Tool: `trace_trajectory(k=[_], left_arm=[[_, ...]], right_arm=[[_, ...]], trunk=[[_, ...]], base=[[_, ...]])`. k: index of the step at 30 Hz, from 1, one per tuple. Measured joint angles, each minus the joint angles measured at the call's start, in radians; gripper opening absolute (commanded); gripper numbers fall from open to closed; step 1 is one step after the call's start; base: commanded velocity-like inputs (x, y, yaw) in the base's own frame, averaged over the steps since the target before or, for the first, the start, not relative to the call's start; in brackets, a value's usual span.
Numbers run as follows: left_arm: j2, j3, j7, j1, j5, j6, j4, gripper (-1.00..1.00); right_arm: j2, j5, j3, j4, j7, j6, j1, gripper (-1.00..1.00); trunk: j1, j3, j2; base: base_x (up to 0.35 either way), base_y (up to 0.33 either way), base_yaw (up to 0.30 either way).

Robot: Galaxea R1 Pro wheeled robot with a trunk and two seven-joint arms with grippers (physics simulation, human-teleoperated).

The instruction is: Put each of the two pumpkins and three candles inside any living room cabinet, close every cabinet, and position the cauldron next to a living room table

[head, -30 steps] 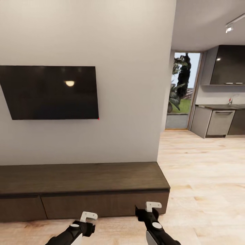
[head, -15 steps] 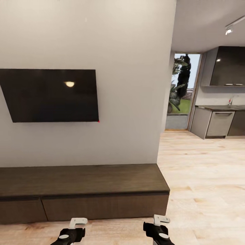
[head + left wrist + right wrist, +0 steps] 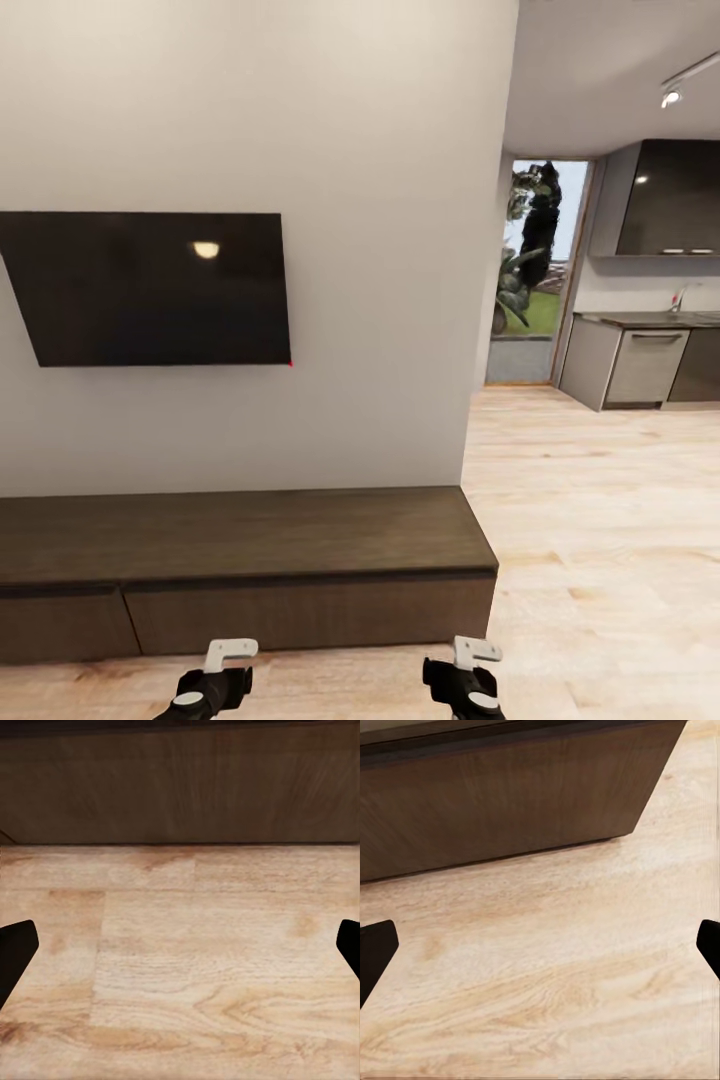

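Along the pale wall (image 3: 380, 250) runs the cabinet (image 3: 240, 560), a long low dark-brown unit w/ bare top and drawer fronts flush and shut, sitting on light wood-plank floor (image 3: 600, 540). Above it hangs a black TV (image 3: 150, 288) showing a lamp reflection and a tiny red dot at its lower corner (no readable writing anywhere). To the right the room opens to a kitchen w/ grey cupboards (image 3: 640, 365), a tap, and a glass door (image 3: 535, 270) onto greenery. Left gripper (image 3: 180, 952) and right gripper (image 3: 540, 952) hover low over the floor just before the cabinet front, both spread wide, holding nothing.
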Motion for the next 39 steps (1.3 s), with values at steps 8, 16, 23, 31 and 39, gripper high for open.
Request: trace_trajectory(k=[8, 16, 23, 31, 39], left_arm=[[0.0, 0.001, 0.0, 0.0, 0.001, -0.001, 0.0, 1.0], [0.0, 0.001, 0.0, -0.001, 0.0, -0.001, 0.0, 1.0], [0.001, 0.001, -0.001, 0.0, 0.0, -0.001, 0.0, 1.0], [0.001, 0.0, -0.001, 0.0, 0.0, -0.001, 0.0, 1.0], [0.001, -0.001, -0.001, 0.0, -0.001, -0.001, 0.002, 1.0]], right_arm=[[0.002, 0.002, 0.0, 0.024, 0.001, -0.001, 0.0, 1.0], [0.0, 0.002, 0.0, 0.026, 0.001, -0.002, 0.0, 1.0], [0.003, 0.002, 0.0, 0.013, 0.0, -0.001, 0.0, 1.0], [0.003, 0.002, 0.001, 0.016, 0.001, -0.001, 0.0, 1.0], [0.005, 0.001, 0.002, 0.025, 0.0, 0.0, 0.0, 1.0]], trunk=[[-0.031, 0.025, 0.056], [-0.061, 0.05, 0.112], [-0.088, 0.072, 0.161], [-0.119, 0.097, 0.217], [-0.15, 0.122, 0.273]], base=[[0.0, 0.0, 0.0], [0.0, 0.0, 0.0], [0.0, 0.0, 0.0], [0.0, 0.0, 0.0], [0.0, 0.0, 0.0]])
